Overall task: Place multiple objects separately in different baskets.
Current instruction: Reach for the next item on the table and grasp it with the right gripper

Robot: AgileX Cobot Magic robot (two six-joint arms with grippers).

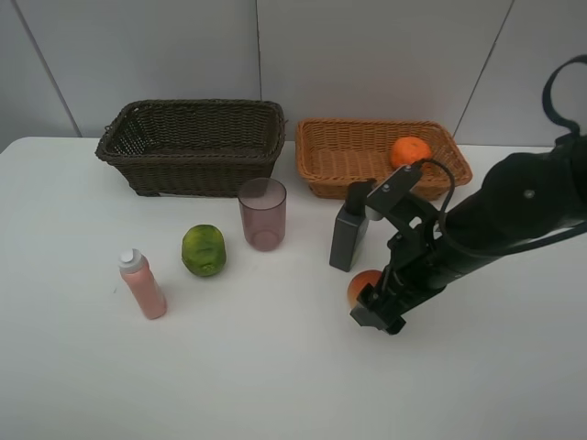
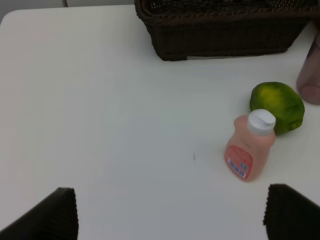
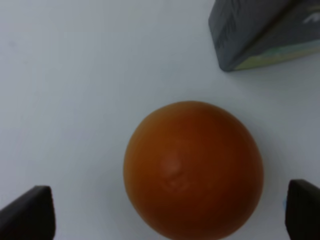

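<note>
A white table (image 1: 275, 376) is seen across the lower part of the high view, its far left corner rounded. Behind it a pale grey wall (image 1: 367, 55) is shown, divided into panels by thin seams (image 1: 258, 46). A tiny dark speck (image 2: 194, 157) is seen on the tabletop.

two baskets (image 1: 188, 160) (image 1: 321, 165), three fruits (image 1: 410, 151) (image 1: 203, 249) (image 1: 362, 284), two bottles (image 1: 143, 286) (image 1: 348, 236), cup (image 1: 262, 213)

1 arm out, 2 grippers open
The right arm (image 1: 514, 206) slopes from the right edge down to the lower middle. The right gripper (image 1: 376, 312) and left gripper (image 2: 172, 215) both have their jaws wide apart.
</note>
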